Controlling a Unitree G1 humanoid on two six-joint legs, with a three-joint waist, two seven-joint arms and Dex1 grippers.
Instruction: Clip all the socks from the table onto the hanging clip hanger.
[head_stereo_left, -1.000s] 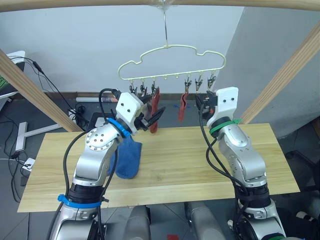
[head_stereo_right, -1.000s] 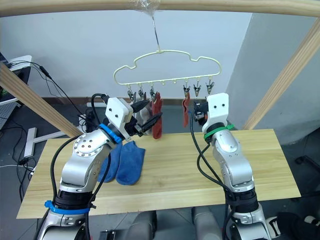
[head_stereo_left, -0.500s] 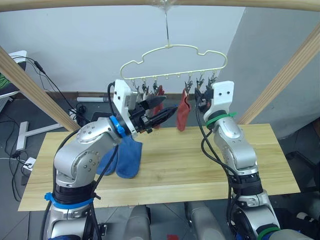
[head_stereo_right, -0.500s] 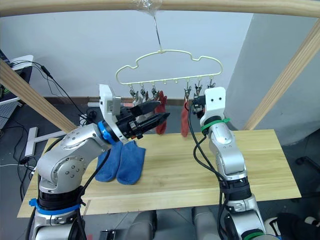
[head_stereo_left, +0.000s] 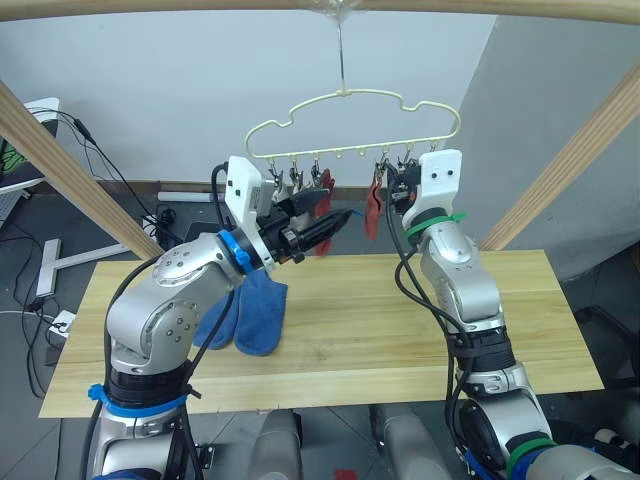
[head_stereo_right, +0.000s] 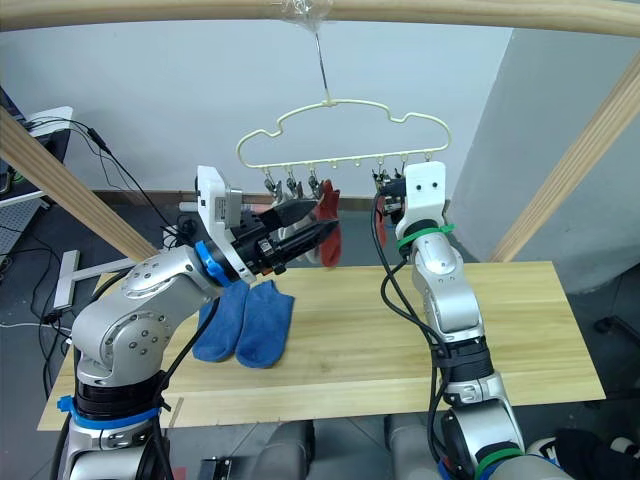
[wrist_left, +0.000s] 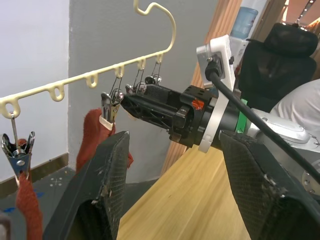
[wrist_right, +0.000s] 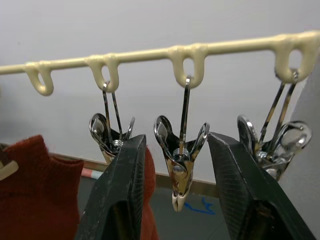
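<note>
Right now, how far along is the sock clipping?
Done: two rust red socks hang from the clip hanger. In hand: nothing visibly gripped. The right gripper is open around an empty clip, and the left gripper is open beside the hanging socks. Left: two blue socks lie on the table. I see grey socks too, hanging from the hanger, partly behind the left gripper.

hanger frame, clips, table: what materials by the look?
Clip hanger: likely coated wire or plastic; thin rod with a smooth, pale yellow matte skin. Clips: bare polished metal, with mirror-like glints. Table: light wood planks with visible grain and seams, and a satin, possibly sealed finish.
</note>
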